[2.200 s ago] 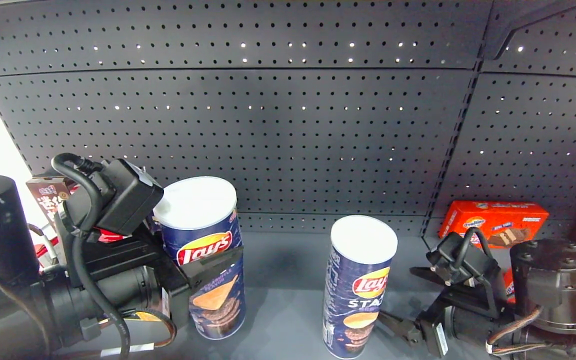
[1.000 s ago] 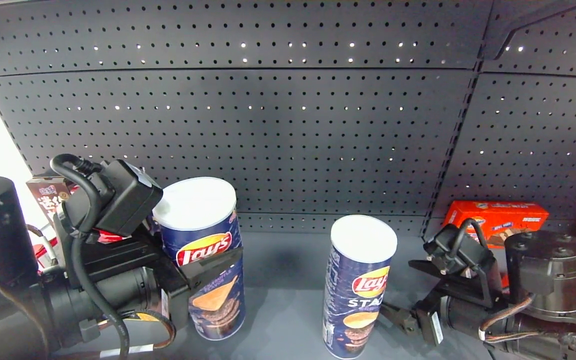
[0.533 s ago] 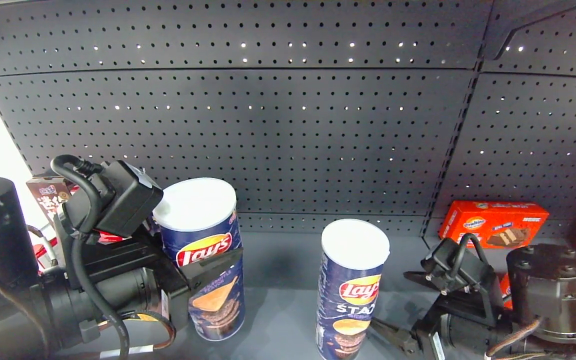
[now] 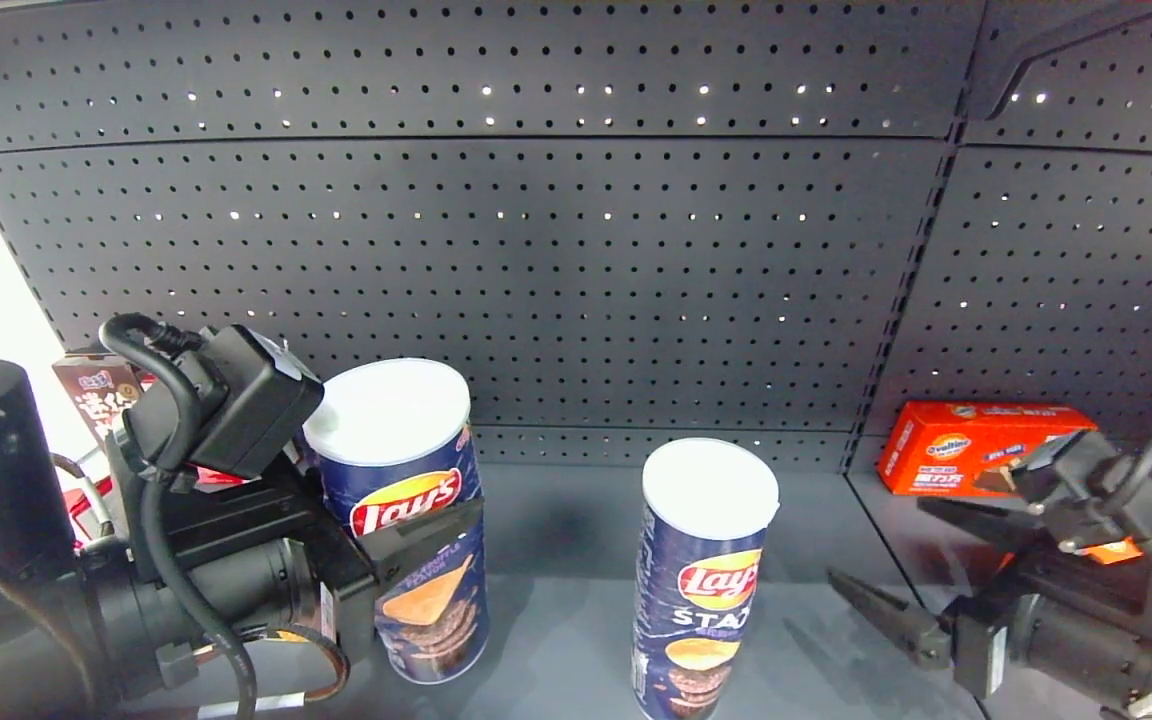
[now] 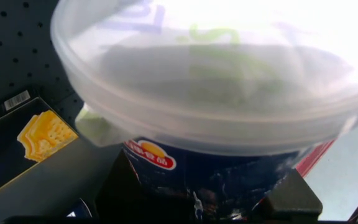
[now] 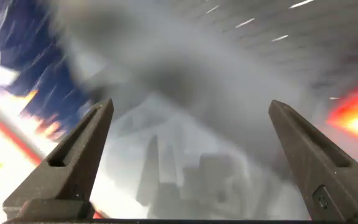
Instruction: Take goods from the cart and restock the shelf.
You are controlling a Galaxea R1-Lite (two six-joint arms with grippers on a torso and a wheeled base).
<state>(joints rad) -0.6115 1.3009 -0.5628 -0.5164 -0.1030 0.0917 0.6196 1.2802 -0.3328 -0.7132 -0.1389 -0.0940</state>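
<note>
Two dark blue chips cans with white lids are upright, the left one held above the grey shelf [image 4: 561,530]. My left gripper [image 4: 406,545] is shut on the left can [image 4: 398,480] at mid-height; in the left wrist view the can [image 5: 216,93] shows between the left gripper's [image 5: 207,199] dark fingers. The right can [image 4: 704,570] stands free at the shelf's middle. To its right my right gripper [image 4: 916,570] is open and apart from it. The right gripper [image 6: 191,155] holds nothing in the right wrist view.
A perforated dark back panel [image 4: 576,280] closes the shelf behind. An orange box [image 4: 976,445] lies at the back right. A brown box [image 4: 96,395] stands at the far left, behind the left arm; a dark cracker box [image 5: 23,137] sits beside the held can.
The right can shifted slightly left. The right gripper then drew back to the right, away from it, fingers spread. The left arm and its can stayed put.
</note>
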